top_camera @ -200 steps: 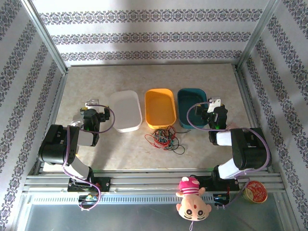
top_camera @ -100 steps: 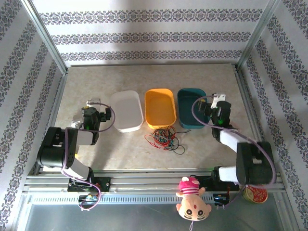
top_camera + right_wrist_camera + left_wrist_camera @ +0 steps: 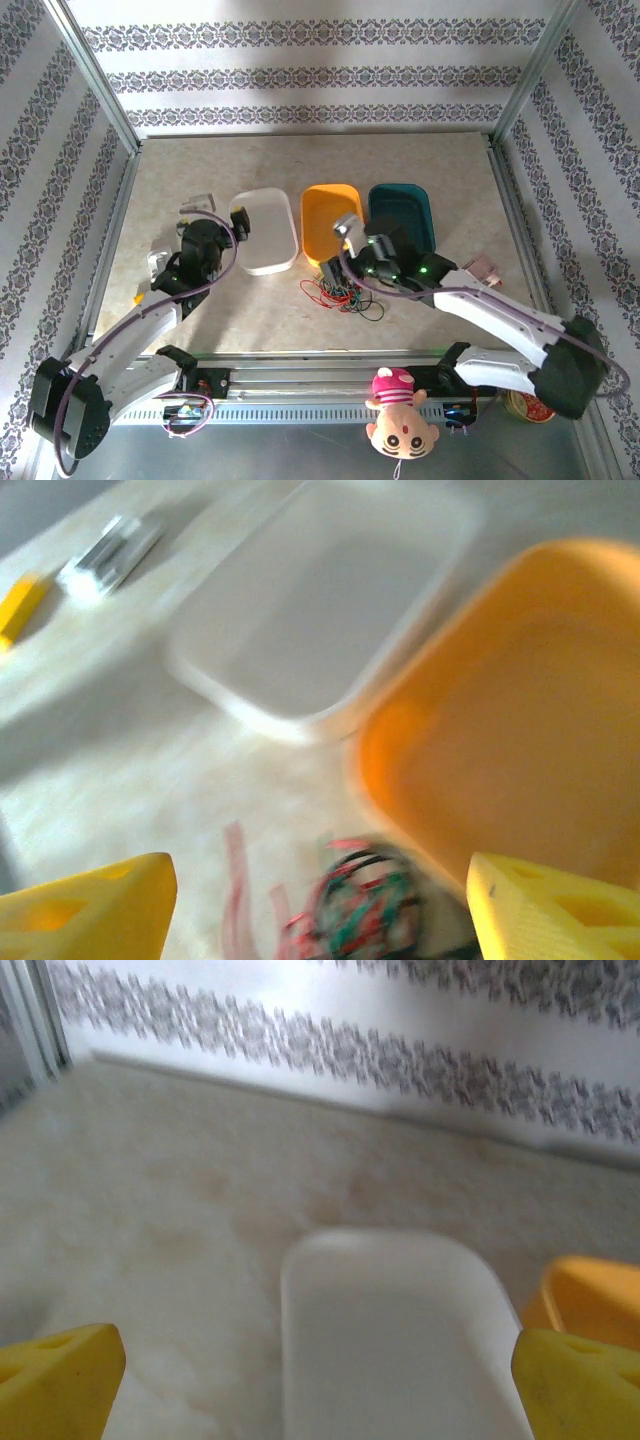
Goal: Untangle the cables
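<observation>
On the beige worktop (image 3: 250, 310) the cables (image 3: 342, 291) look light, limp and snag-prone, so we would pinch one outlying loop; left tool (image 3: 320, 1380) and right tool (image 3: 320, 900) both gape empty.

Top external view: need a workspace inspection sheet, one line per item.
Surface: beige speckled table, bare at the back.
Job's things: tangle of thin red, green and black wires, knotted, in front of the orange plastic tray.
Clutter: white plastic tray, teal plastic tray; pink plush toy and round tin by the front rail.
Grippers: left gripper open, facing the white tray; right gripper open, above the tangle.
Cables: purple arm cables loop along both arms.
Surroundings: patterned wallpaper walls, metal frame posts.
</observation>
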Controlling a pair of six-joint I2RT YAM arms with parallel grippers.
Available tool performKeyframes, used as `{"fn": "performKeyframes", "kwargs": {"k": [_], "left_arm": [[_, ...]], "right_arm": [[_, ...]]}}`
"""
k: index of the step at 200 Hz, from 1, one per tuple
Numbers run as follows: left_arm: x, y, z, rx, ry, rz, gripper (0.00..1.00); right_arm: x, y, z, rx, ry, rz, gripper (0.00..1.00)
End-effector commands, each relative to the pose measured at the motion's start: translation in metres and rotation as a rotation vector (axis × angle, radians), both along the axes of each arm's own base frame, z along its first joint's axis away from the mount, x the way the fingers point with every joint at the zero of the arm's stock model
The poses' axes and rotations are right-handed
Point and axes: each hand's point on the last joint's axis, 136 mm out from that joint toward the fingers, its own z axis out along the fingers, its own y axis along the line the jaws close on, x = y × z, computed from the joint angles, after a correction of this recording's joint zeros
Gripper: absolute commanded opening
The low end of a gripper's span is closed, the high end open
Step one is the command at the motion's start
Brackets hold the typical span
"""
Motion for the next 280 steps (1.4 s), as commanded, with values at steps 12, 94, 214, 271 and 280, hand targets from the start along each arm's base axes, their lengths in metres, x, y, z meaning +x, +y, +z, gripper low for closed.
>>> {"fn": "performKeyframes", "kwargs": {"k": [12, 94, 214, 271, 280], "left_arm": [[-0.033, -0.016, -0.068, -0.146, 0.184, 0.065, 0.99], [-0.03, -0.045, -0.057, -0.005, 0.182, -0.009, 0.99], [-0.076, -0.176, -0.049, -0.153, 0.232, -0.776, 0.99], [-0.111, -0.203, -0.04, -0.166, 0.291, -1.016, 0.99], [-0.115, -0.204, -0.04, -0.146, 0.301, -1.03, 0.99]], "right_arm": [[-0.031, 0.017, -0.042, -0.132, 0.209, 0.145, 0.64], [-0.02, 0.048, -0.08, -0.196, 0.292, 0.185, 0.2], [-0.013, 0.002, 0.061, 0.195, 0.084, 0.077, 0.0], [-0.004, -0.013, 0.075, 0.307, 0.144, -0.002, 0.0], [0.0, -0.014, 0.073, 0.318, 0.165, -0.018, 0.0]]}}
